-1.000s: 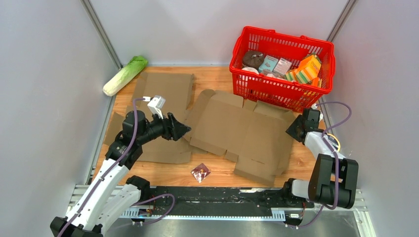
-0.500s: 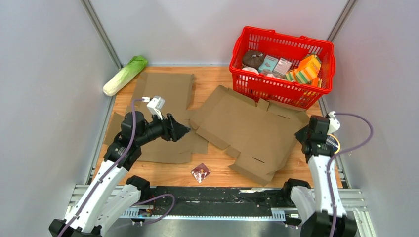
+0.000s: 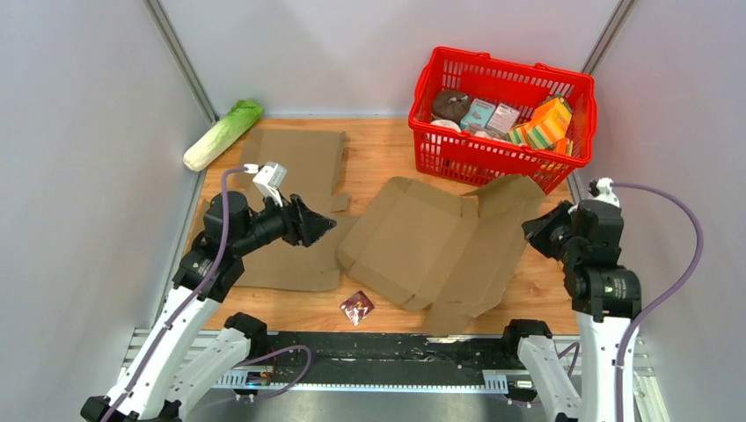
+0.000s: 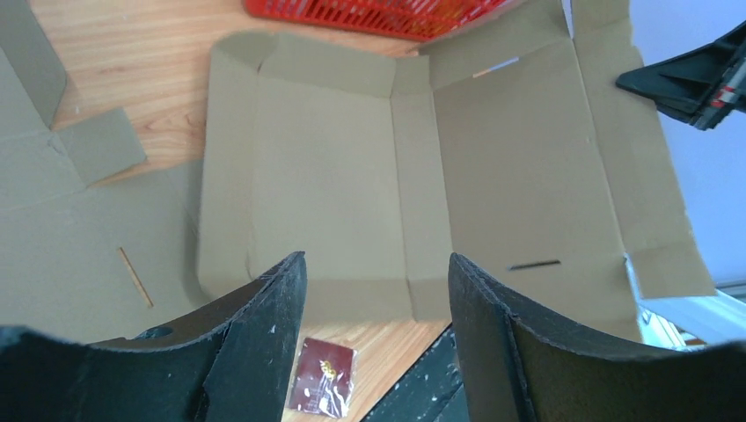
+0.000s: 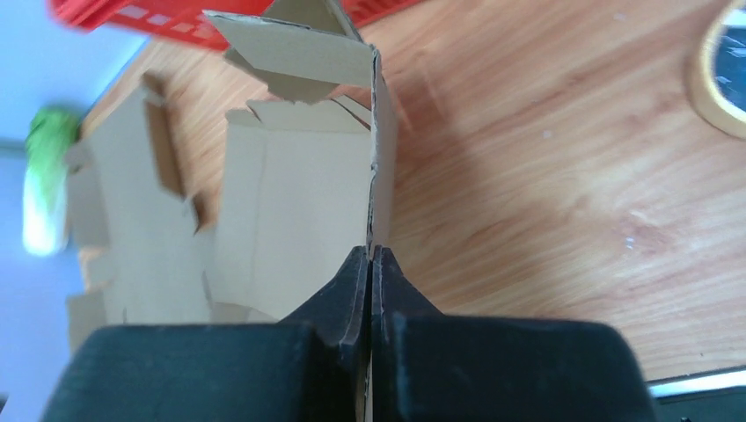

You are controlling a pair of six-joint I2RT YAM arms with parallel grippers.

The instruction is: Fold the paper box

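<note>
The paper box (image 3: pixel 413 233) is a flat brown cardboard blank in the middle of the wooden table, with its right side lifted off the wood. My right gripper (image 3: pixel 537 234) is shut on that raised right edge. In the right wrist view the fingertips (image 5: pixel 370 253) pinch the thin cardboard sheet (image 5: pixel 281 211) edge-on. My left gripper (image 3: pixel 327 227) hangs open just left of the blank and touches nothing. The left wrist view shows the blank (image 4: pixel 334 176) spread out beyond the open gripper (image 4: pixel 376 260).
A red basket (image 3: pixel 475 163) full of groceries stands at the back right, close behind the lifted flap. A second flat cardboard sheet (image 3: pixel 295 171) lies under the left arm. A cabbage (image 3: pixel 223 134) lies back left. A small red packet (image 3: pixel 357 307) sits near the front edge. A tape roll (image 5: pixel 700 83) lies far right.
My right gripper has shut on the blank's right edge and risen, lifting that side and pulling the blank toward the right. The left gripper has barely moved.
</note>
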